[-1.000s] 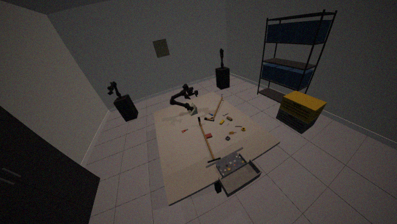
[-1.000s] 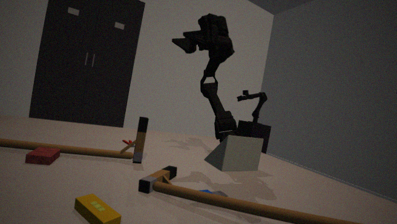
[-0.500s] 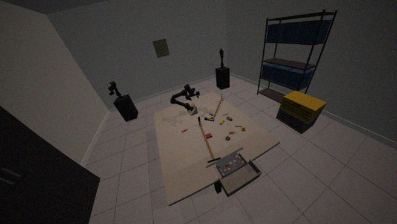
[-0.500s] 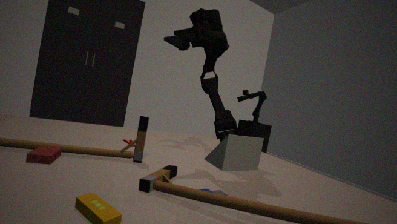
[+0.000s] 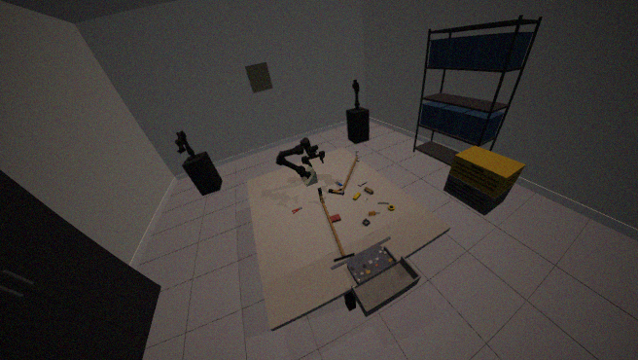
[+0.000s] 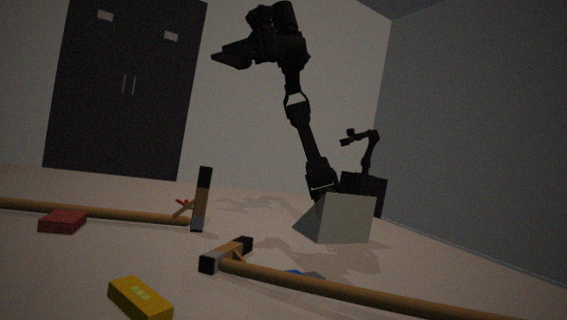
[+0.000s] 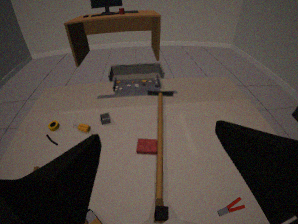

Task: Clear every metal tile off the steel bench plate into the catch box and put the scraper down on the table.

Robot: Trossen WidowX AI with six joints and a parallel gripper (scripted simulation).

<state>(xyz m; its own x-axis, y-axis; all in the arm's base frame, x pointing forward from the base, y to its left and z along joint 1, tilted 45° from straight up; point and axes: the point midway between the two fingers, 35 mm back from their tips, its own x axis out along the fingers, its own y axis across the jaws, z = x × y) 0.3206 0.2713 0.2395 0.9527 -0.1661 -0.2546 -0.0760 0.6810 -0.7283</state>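
Observation:
My gripper (image 5: 321, 155) (image 6: 218, 53) (image 7: 160, 133) is open and empty, high above the table. The long scraper (image 5: 332, 224) (image 6: 130, 214) (image 7: 160, 150) lies on the table below it, with its upright grip block at the near end. Its wide dark blade (image 5: 343, 257) (image 7: 161, 93) lies by the near edge of the steel plate (image 5: 357, 259) (image 7: 135, 91). Several small tiles, an orange one (image 5: 368, 271) among them, are scattered on the plate. The catch box (image 5: 392, 298) (image 7: 135, 71) adjoins the plate's far end; no tiles are discernible in it.
A second wooden-handled tool (image 5: 349, 174) (image 6: 346, 294) lies beside the scraper. A red block (image 5: 336, 218) (image 6: 62, 221) (image 7: 147, 146) sits against or near the scraper handle. A yellow block (image 5: 357, 196) (image 6: 140, 298), red-handled pliers (image 5: 297, 210) (image 7: 229, 207) and a tape roll (image 5: 391, 207) (image 7: 53, 125) also lie around.

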